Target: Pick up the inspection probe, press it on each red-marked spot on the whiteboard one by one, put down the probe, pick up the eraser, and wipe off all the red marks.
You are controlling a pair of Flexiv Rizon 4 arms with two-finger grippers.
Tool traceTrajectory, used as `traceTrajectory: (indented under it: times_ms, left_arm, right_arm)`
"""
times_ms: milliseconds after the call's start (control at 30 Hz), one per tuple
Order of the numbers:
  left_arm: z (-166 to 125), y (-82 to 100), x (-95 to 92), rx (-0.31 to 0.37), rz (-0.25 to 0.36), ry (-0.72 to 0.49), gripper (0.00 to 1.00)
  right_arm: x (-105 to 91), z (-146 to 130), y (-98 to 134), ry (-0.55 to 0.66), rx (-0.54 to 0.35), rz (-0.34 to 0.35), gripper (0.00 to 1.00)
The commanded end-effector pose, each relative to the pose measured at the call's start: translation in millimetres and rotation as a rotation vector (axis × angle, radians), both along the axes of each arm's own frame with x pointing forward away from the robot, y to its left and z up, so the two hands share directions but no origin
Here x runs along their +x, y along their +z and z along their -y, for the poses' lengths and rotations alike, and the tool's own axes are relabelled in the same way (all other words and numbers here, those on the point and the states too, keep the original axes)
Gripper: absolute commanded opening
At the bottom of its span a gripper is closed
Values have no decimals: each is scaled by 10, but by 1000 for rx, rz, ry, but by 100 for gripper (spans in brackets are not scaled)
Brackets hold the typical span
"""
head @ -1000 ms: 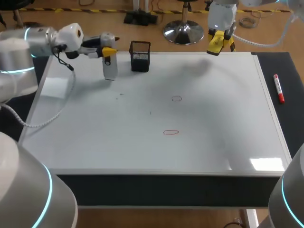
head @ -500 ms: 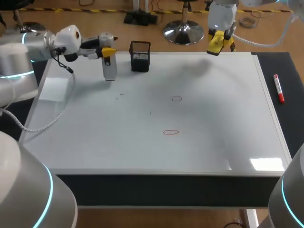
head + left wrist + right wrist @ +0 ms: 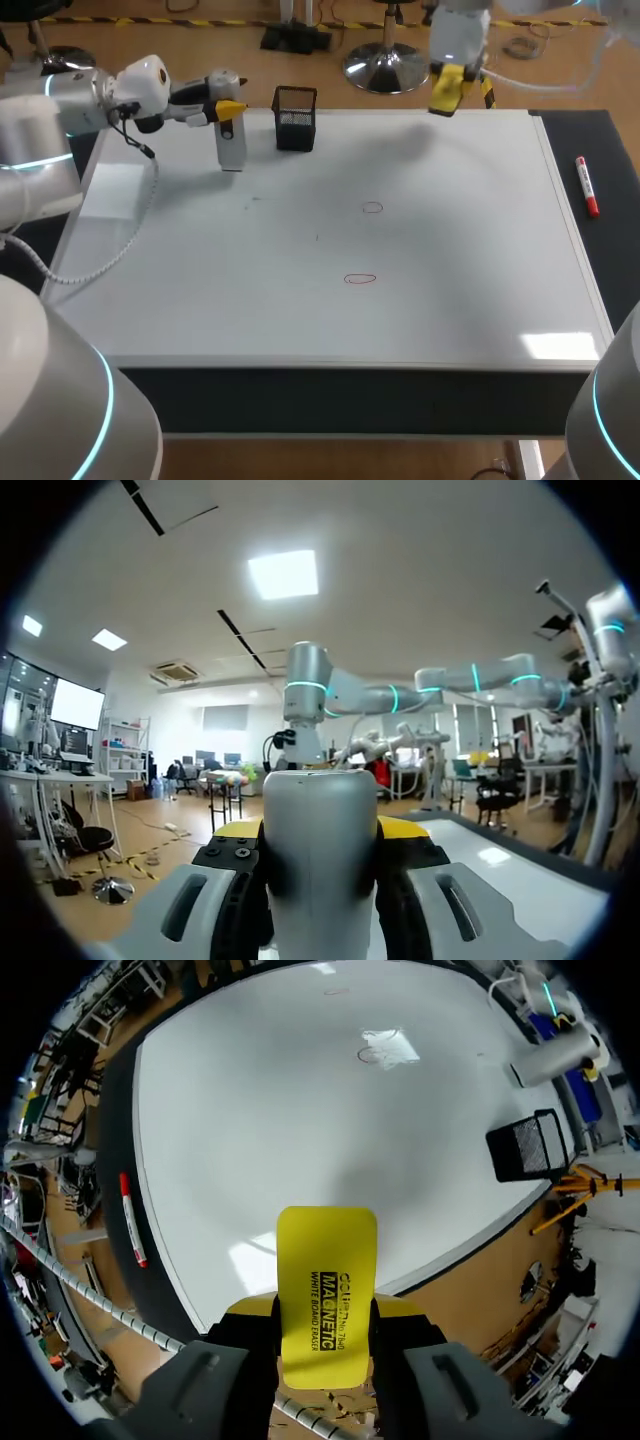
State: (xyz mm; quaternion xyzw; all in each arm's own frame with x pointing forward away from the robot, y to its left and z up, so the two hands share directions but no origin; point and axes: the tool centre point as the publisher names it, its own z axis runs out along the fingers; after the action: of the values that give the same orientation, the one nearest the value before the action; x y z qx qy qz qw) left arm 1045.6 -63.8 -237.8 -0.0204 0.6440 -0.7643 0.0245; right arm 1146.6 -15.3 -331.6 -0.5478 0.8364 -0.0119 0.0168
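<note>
The white inspection probe (image 3: 232, 148) stands upright over the back left of the whiteboard (image 3: 450, 300), and my left gripper (image 3: 227, 107) is shut on its upper part. In the left wrist view the probe (image 3: 320, 810) fills the gap between the yellow-tipped fingers (image 3: 405, 829). My right gripper (image 3: 455, 80) hovers over the board's far edge, shut on the yellow eraser (image 3: 443, 98). In the right wrist view the eraser (image 3: 327, 1280) sticks out ahead of the gripper (image 3: 327, 1312). Two red circles are drawn on the board, one in the middle (image 3: 372, 208) and one nearer the front (image 3: 360, 279).
A black mesh holder (image 3: 296, 118) stands at the board's back edge, just right of the probe. A red marker (image 3: 587, 187) lies on the dark strip right of the board. A pale patch of reflected light lies at the board's left edge.
My right gripper has shifted slightly left and back with the eraser. My left arm's forearm has shifted a little; the probe stays where it was.
</note>
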Motion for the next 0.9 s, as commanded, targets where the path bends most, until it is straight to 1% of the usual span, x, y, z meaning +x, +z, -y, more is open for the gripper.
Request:
traceTrajectory:
  times_ms: [33, 67, 167, 333, 500, 567, 600, 800, 900]
  left_arm:
    - [11, 24, -42, 2, -1, 26, 0]
    - [11, 24, -42, 2, -1, 26, 0]
    - [11, 24, -42, 2, -1, 26, 0]
    - [11, 24, -42, 2, -1, 26, 0]
    - [11, 24, -42, 2, -1, 26, 0]
    - [11, 24, -42, 2, -1, 26, 0]
    - [11, 24, -42, 2, -1, 26, 0]
    - [11, 24, -42, 2, -1, 26, 0]
    - [11, 24, -42, 2, -1, 26, 0]
  right_arm:
    - [-217, -238, 15, 53, -66, 17, 0]
    - [-250, -263, 15, 54, -48, 27, 0]
    - [-406, -408, 3, 87, -49, 34, 0]
    - [-610, -556, 20, 140, -56, 60, 0]
    - [-881, -732, 57, 174, -52, 87, 0]
    - [-987, -815, 48, 206, -75, 86, 0]
    - [-1041, -859, 41, 206, -64, 91, 0]
    - [-1316, -1122, -92, 250, -40, 94, 0]
    - [-1433, -1234, -195, 252, 8, 91, 0]
